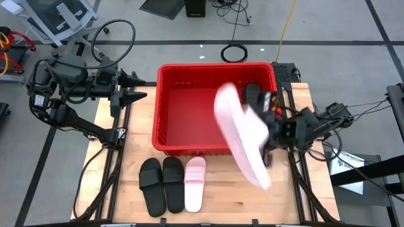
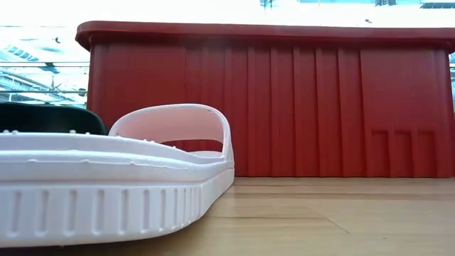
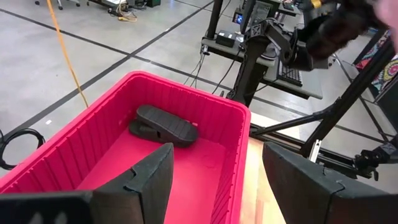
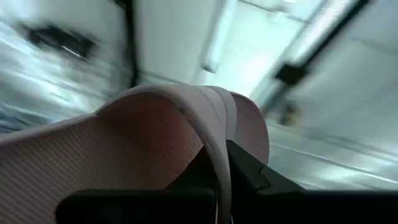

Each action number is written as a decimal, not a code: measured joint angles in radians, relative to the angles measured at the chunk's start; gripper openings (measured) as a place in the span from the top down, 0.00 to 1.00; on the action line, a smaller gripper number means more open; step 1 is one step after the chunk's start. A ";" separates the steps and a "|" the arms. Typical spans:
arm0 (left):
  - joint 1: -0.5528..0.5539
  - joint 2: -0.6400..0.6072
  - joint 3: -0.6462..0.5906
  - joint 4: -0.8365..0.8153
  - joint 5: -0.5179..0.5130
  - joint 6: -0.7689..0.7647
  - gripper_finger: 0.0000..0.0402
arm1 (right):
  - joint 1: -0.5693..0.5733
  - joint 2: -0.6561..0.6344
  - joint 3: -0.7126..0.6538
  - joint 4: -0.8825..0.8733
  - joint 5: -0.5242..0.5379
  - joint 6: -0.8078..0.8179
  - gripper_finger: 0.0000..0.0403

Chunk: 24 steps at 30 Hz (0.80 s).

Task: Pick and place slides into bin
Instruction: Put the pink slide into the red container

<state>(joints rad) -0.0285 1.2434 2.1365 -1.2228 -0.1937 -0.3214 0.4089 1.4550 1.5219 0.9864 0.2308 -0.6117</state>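
Observation:
A red bin [image 1: 165, 107] stands at the table's far middle. One black slide [image 3: 163, 124] lies inside it on the bin floor. My right gripper [image 4: 217, 168] is shut on a pale pink slide [image 1: 243, 135], raised high over the bin's near right corner. Two black slides [image 1: 151, 185] [image 1: 173, 181] and a second pink slide [image 1: 195, 183] lie side by side on their soles in front of the bin. The pink one also shows close up in the low view [image 2: 106, 178]. My left gripper [image 1: 140, 94] is open and empty, beside the bin's left wall. My right gripper pinches the pink slide's broad strap at its edge [image 4: 214, 140], with one finger under the strap and one outside it. The slide is lifted clear of the table and the bin. It is tilted, with its length slanting from the bin's middle toward the table's near right.
The bin's near wall [image 2: 270, 107] rises right behind the three slides on the table. Bare wood lies to the right of those slides [image 1: 252, 202]. Cables and equipment stands lie on the floor around the table.

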 joint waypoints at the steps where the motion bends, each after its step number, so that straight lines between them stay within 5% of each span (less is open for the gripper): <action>1: 0.000 0.000 0.000 0.000 0.000 -0.003 0.40 | -0.005 -0.006 0.008 0.000 0.089 -0.072 0.99; 9: 0.000 0.000 0.000 -0.004 0.007 -0.005 0.40 | -0.064 -0.035 0.100 -0.063 0.817 -0.574 0.99; 13: 0.000 0.000 0.000 -0.006 0.008 -0.005 0.40 | -0.152 -0.038 0.141 -0.114 1.066 -0.770 0.99; 24: 0.000 0.000 0.000 -0.008 0.010 -0.012 0.40 | -0.378 -0.046 0.140 -0.771 1.107 -0.606 0.99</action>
<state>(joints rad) -0.0285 1.2434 2.1365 -1.2304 -0.1841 -0.3333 0.0305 1.4094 1.6619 0.2157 1.3376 -1.2180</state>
